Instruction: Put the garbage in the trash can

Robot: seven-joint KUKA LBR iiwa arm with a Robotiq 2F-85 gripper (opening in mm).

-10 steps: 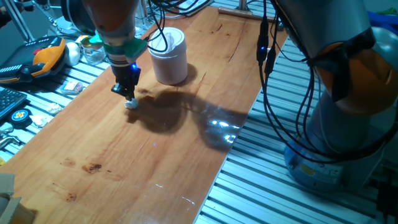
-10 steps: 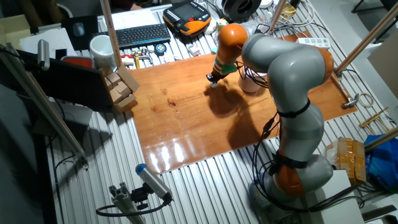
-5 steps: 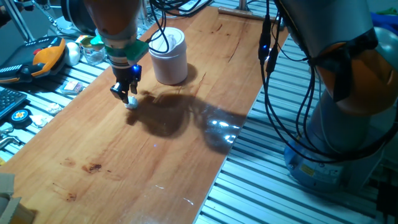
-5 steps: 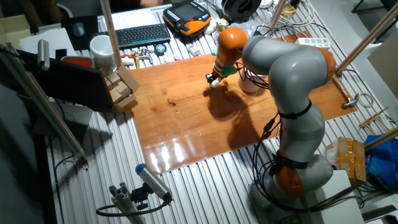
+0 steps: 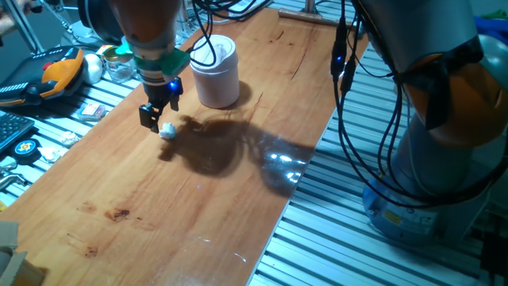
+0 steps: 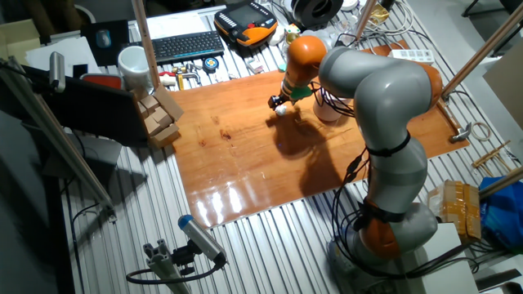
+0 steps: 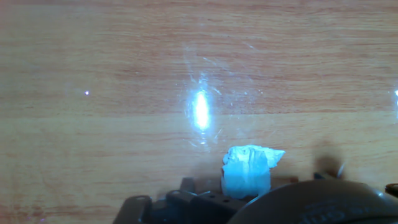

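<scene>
The garbage (image 5: 167,131), a tiny crumpled white wad, sits below my gripper's (image 5: 163,125) fingertips, on the wooden table (image 5: 198,206). The gripper is open above the wad. In the hand view the wad (image 7: 249,169) shows at the bottom edge against the dark fingers (image 7: 186,196), with bare wood behind it. In the other fixed view the wad (image 6: 280,109) lies under the gripper (image 6: 279,106). The trash can (image 5: 216,71), a small white bin with a domed lid, stands just right of the gripper; in the other fixed view the trash can (image 6: 329,111) is mostly hidden by the arm.
A clear glass jar (image 5: 119,67) and an orange-black pendant (image 5: 59,71) lie off the table's left edge. A keyboard (image 6: 184,45), a white mug (image 6: 135,65) and wooden blocks (image 6: 159,114) stand beyond the left edge. Black cables (image 5: 349,95) hang at the right.
The gripper has risen a little from the table and has opened. The trash can has not moved.
</scene>
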